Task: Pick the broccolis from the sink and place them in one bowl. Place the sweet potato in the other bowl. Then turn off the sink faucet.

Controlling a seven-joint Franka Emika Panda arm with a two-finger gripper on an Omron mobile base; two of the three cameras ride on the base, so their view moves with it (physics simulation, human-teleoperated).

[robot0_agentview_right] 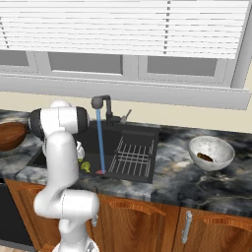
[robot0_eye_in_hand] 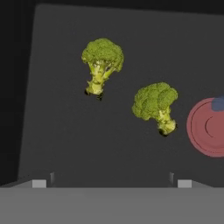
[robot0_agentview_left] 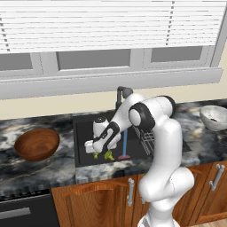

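1. The sweet potato [robot0_agentview_right: 204,157] already lies in the pale speckled bowl [robot0_agentview_right: 212,152] on the bench to the right; that step looks done.
2. Both broccolis, one floret [robot0_eye_in_hand: 102,64] and the other floret [robot0_eye_in_hand: 156,105], lie apart on the sink [robot0_eye_in_hand: 65,144] floor; the wooden bowl [robot0_agentview_left: 37,144] holds nothing.
3. The tool [robot0_agentview_left: 94,148] hangs over the florets, its fingers spread and pinching nothing.
4. Water runs from the faucet [robot0_agentview_right: 102,104]; shutting it off remains, after both florets are moved.
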